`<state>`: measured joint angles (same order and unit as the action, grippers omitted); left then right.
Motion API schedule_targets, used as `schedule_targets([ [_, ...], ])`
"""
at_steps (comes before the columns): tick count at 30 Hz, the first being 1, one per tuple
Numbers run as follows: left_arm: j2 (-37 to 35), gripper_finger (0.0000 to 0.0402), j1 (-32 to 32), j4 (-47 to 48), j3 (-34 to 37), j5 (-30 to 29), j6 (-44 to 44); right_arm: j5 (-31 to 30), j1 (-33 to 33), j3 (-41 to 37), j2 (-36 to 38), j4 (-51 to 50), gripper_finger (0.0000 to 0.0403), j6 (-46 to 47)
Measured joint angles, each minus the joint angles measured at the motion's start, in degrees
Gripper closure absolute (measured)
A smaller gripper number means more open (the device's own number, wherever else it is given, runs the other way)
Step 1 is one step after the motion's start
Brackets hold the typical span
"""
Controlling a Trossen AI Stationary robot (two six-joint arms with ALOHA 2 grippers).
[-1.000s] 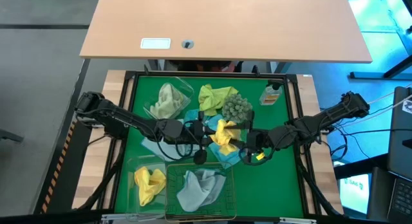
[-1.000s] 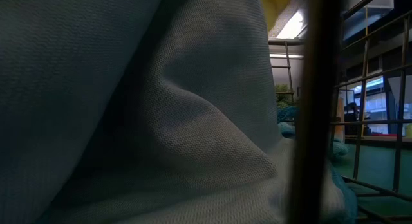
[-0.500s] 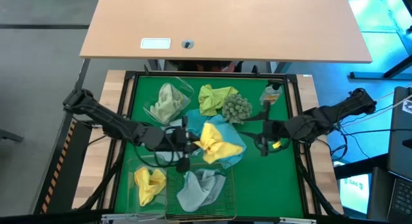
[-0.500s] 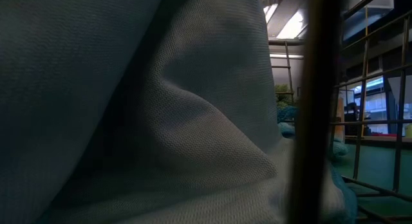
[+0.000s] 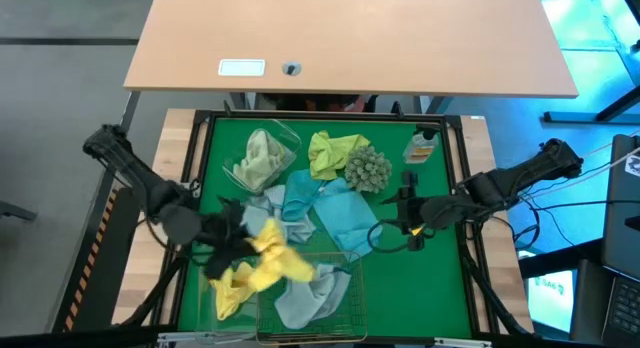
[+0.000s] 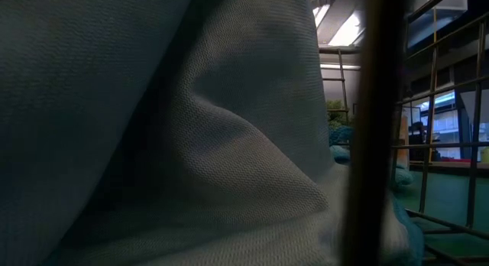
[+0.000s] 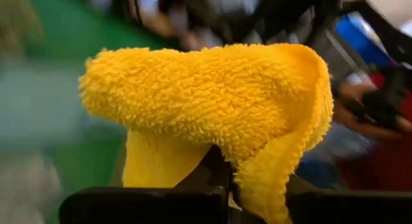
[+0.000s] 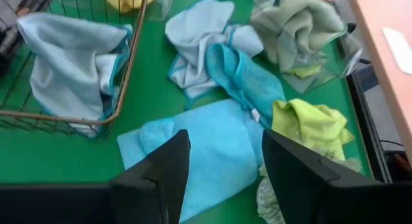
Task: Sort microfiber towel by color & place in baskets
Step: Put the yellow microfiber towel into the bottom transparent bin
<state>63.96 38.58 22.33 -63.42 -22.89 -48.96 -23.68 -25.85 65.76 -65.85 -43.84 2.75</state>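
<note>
My worry is the drop. The bright yellow towel [image 5: 272, 265] hangs from my left pincer [image 5: 240, 250] right over the line between the clear tub [image 5: 216, 298] at the near left, which already holds a yellow towel [image 5: 228, 285], and the gold wire basket [image 5: 352, 306] beside it, where a pale blue towel [image 5: 308, 293] lies. Most of the hanging cloth trails toward the basket side. If I let go here, I judge it would drape across both rims or slide in with the blue one, spoiling the sort. The tub is light and clear, so a low pass could also nudge it.

The left wrist view shows the yellow towel [image 7: 212, 114] folded over the fingers, pinched near one edge only; a loose pinch like that could slip if I swing fast.

The left arm reaches from the left edge of the bench [image 5: 440, 278] toward the near side, wrist high over the tub. The right pincer [image 5: 408, 216] sits right of centre, jaws half open and holding nothing, pointed toward the teal towels [image 5: 335, 213] spread mid-bench. Farther back, a pale green towel [image 5: 258, 156] fills another clear tub, and a yellow-green towel [image 5: 335, 151] lies loose by the spiky ball [image 5: 368, 169].
</note>
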Motion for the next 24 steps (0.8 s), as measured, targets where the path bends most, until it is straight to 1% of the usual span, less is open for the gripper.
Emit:
schedule_targets([
  [3,-2.4,0.0393,2.8,8.6,0.0,6.4,-12.4,0.2,0.0,-1.2,-0.8,0.2,0.021,0.0],
  [7,-2.9,0.0393,5.6,19.2,0.0,12.1,-25.9,0.4,0.0,-2.2,-1.7,0.3,0.021,0.0],
  [9,-2.7,0.0393,6.6,24.8,0.0,14.4,-31.2,0.4,0.0,-2.4,-2.2,0.3,0.021,0.0],
  [11,-1.9,0.0393,7.3,30.0,0.0,15.1,-36.0,0.4,0.0,-2.5,-2.6,0.4,0.021,0.0],
  [15,0.7,0.0393,7.7,36.3,0.0,15.1,-39.0,0.4,0.0,-2.5,-3.7,0.4,0.021,0.0],
  [19,5.0,0.0392,7.7,37.0,0.0,15.1,-39.0,0.4,0.0,-2.5,-4.2,0.4,0.021,0.0],
  [21,7.3,0.0392,7.7,37.0,0.0,16.8,-39.0,0.4,0.0,-2.5,-4.3,0.4,0.021,0.0],
  [24,11.4,0.0392,7.7,36.7,0.0,21.6,-39.0,0.4,0.0,-2.5,-4.3,0.4,0.021,0.0],
])
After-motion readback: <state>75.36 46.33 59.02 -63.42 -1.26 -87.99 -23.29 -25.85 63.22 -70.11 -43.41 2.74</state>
